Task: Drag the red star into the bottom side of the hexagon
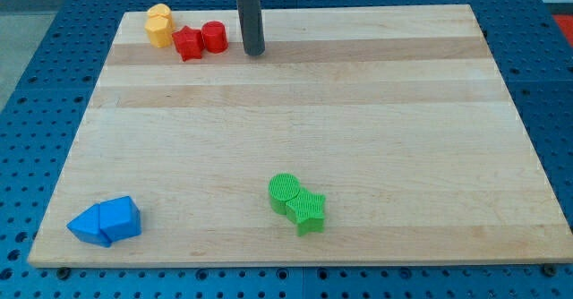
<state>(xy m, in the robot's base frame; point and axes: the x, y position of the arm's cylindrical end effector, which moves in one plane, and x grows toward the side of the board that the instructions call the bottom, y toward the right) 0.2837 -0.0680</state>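
The tool is only a straight dark rod with nothing to open or close, so it is gripping nothing. My tip (254,51) is resting on the pale wooden surface (358,111) and is not touching any block.

The red star block (187,43) is lying to the view's left of my tip, near it but apart. The red cylinder block (213,37) is standing between them, just beside the star. Further to the view's left of my tip, the yellow blocks (158,26) are sitting against the star. I am taking the lower one for the hexagon, though its shape is not fully clear. So the star is touching the hexagon more on its right side, not yet on its bottom side.

To do this step well, I am judging that my tip should not be pushing straight to the view's left, because the cylinder would be moving first. It should be going around the cylinder by the view's top, then coming to the star's upper right edge and pushing it gently down and left, so that it slides under the hexagon. A slow push is mattering here, since the hexagon may shift.

The rod is standing nearly upright, entering from the view's top. Far toward the view's bottom from my tip, the green cylinder block (285,192), the green star block (310,211) and the blue blocks (106,223) are lying out of the way.
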